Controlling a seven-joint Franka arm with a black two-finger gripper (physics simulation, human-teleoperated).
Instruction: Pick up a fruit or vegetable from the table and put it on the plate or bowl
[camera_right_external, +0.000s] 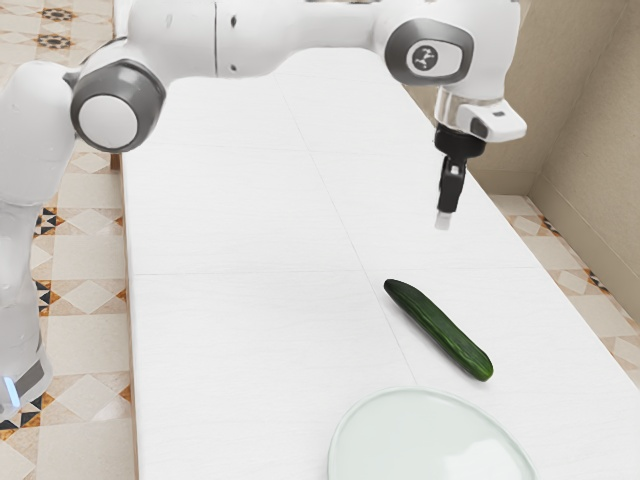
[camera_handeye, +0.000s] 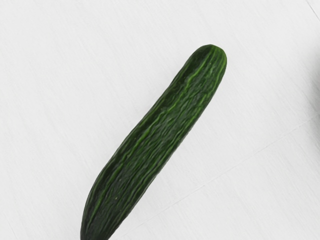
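black two-finger pincer (camera_right_external: 445, 216) hangs over white worktop (camera_right_external: 230, 300), open or clenched: cannot tell. dark green ribbed cucumber (camera_right_external: 438, 328) (camera_handeye: 160, 145) lies apart below it, toward pale glass plate (camera_right_external: 352, 420), long axis diagonal.

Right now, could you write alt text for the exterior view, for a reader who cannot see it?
A dark green cucumber lies on a white table, apart from an empty pale plate at the view's lower edge. A white robot arm reaches in from the upper left, its black tool hanging above the table, holding nothing.
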